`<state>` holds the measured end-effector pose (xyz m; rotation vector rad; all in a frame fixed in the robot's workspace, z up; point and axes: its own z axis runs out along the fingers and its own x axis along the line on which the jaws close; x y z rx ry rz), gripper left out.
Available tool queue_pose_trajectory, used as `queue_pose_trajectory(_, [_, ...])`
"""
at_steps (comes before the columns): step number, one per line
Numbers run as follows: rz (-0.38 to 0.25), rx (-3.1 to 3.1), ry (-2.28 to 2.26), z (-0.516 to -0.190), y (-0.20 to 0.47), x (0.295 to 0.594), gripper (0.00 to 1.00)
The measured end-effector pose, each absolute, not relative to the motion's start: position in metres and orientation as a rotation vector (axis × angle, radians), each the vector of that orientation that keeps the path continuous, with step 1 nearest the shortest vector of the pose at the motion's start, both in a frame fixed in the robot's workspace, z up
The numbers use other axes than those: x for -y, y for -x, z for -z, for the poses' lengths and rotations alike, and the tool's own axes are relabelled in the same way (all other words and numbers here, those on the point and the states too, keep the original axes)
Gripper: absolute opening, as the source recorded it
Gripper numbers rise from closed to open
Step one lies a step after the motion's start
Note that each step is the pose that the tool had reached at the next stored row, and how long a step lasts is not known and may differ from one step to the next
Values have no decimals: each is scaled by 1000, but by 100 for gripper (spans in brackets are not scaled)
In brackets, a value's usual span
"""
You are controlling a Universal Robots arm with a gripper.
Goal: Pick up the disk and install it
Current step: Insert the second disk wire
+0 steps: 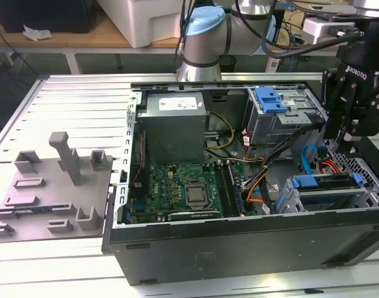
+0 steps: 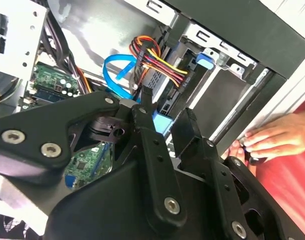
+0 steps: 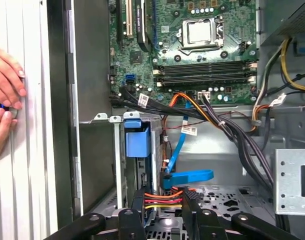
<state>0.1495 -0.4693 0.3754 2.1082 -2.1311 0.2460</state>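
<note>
Black metal gripper [image 3: 162, 220] fingers [image 3: 130, 225] standing apart, holding nothing, hovering above silver hard drive in blue plastic bracket [image 3: 136, 150], already sitting edgewise in bay, long axis running away from fingers.

Gripper [image 1: 343, 133]: matt black metal links, bright screw heads. Computer case [image 1: 239, 239]: dark matt sheet-metal outer wall, bare grey steel inside. Disk [image 1: 329, 180]: blue plastic bracket, slightly glossy. Motherboard [image 1: 186, 189]: green circuit board, shiny metal socket. Power supply [image 1: 176, 124]: dull grey metal, white paper sticker. Grey fixture [image 1: 53, 186]: matt plastic. Table [image 1: 71, 99]: ribbed brushed aluminium. Cables [image 3: 180, 145]: glossy plastic sheathing.
</note>
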Motion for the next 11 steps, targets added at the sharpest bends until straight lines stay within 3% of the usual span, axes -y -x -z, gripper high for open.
queue_pose_trajectory(4, [-281, 2111, -2089, -373, -148, 462, 44])
queue_pose_trajectory(11, [-285, 2109, -2087, -368, -144, 460, 44])
